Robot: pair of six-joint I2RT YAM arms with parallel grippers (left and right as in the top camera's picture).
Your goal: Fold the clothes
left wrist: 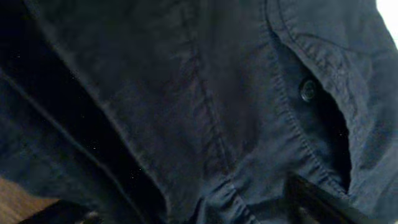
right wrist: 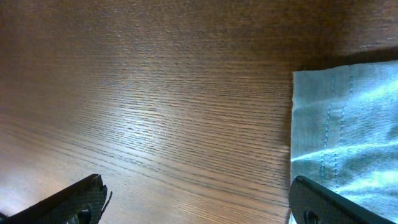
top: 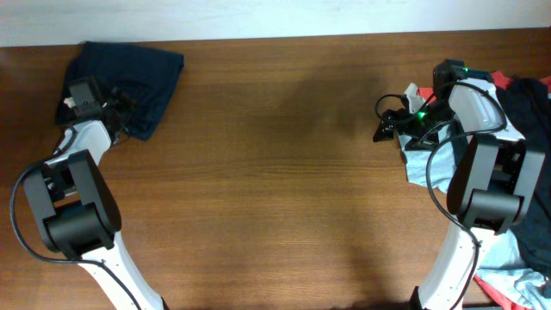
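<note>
shorts (top: 151, 73) | bunched heap | long axis roughly left-right | facing unclear

Shorts (top: 148, 67), far left: near-left part hidden under the left gripper (top: 116, 103); in the left wrist view the outline is cut off on every side.
Light blue T-shirt (right wrist: 348, 137): cut off by the right edge.
Garment pile (top: 532, 108), right: runs out of frame.

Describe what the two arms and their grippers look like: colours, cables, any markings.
Both are alike: white links, bulky black joint housings, thin black cables looping alongside. The left arm and right arm end in a black left gripper and right gripper with dark fingers. Green lights glow on the right arm only. No lettering legible.
</note>
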